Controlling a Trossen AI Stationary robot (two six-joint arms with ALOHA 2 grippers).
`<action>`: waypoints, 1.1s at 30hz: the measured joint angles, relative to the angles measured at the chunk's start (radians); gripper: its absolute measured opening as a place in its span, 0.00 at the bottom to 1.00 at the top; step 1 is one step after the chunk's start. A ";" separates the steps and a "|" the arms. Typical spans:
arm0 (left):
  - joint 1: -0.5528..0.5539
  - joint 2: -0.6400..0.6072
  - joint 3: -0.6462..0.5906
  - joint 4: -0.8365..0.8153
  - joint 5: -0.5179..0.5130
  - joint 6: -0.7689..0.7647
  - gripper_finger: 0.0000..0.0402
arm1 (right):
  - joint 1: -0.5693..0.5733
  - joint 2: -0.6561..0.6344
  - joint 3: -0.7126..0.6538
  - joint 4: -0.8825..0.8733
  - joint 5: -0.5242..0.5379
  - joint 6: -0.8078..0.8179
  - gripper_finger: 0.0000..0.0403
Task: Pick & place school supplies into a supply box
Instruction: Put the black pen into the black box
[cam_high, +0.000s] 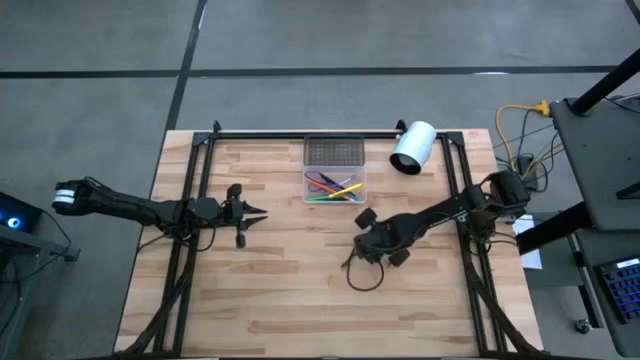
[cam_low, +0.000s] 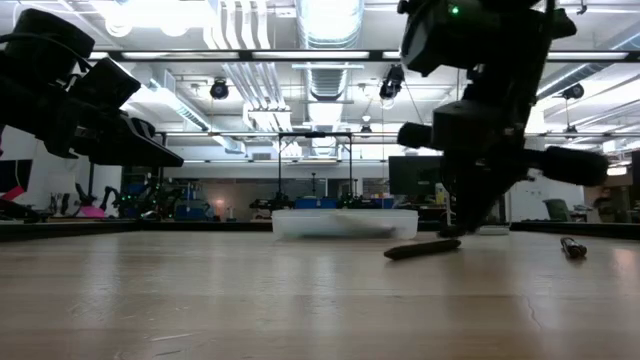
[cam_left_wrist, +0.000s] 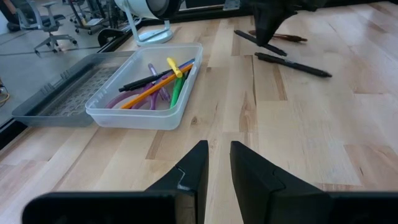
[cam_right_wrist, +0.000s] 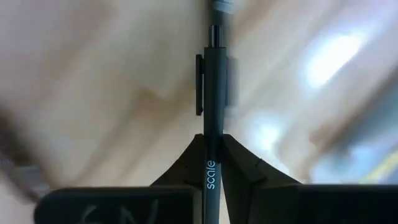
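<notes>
The clear supply box (cam_high: 335, 186) stands at the table's far middle, its grey mesh-patterned part (cam_high: 333, 152) at the far end. In it lie a green pen, yellow pencil, orange stick, purple scissors and a dark pen (cam_left_wrist: 155, 84). My right gripper (cam_high: 365, 243) is just near of the box, shut on a dark pen (cam_right_wrist: 211, 93). A second dark pen (cam_left_wrist: 292, 65) lies flat on the wood beside it. My left gripper (cam_left_wrist: 216, 152) hovers left of the box, open by a narrow gap, holding nothing. My right gripper pinches the dark pen's barrel (cam_right_wrist: 211, 163) between its two fingers, just behind the clip (cam_right_wrist: 199, 84). The fingers come from above and lie across the pen. The held pen (cam_low: 422, 248) is in the air, clear of the table.
A white cylinder (cam_high: 412, 148) with a dark opening lies right of the box at the far edge. A dark cable loop (cam_high: 365, 275) lies near of my right gripper. Black frame rails (cam_high: 185, 250) run along the table's left and right sides. Bare wood fills the near half.
</notes>
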 joint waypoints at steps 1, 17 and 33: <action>0.000 0.000 0.000 0.000 0.000 0.000 0.13 | -0.001 0.000 0.003 0.005 0.026 0.003 0.04; 0.000 0.000 0.000 0.000 0.000 0.000 0.13 | -0.047 -0.002 0.034 0.216 0.352 0.103 0.04; 0.000 0.000 0.000 0.000 0.000 0.000 0.13 | -0.103 0.011 0.021 0.594 0.671 0.027 0.04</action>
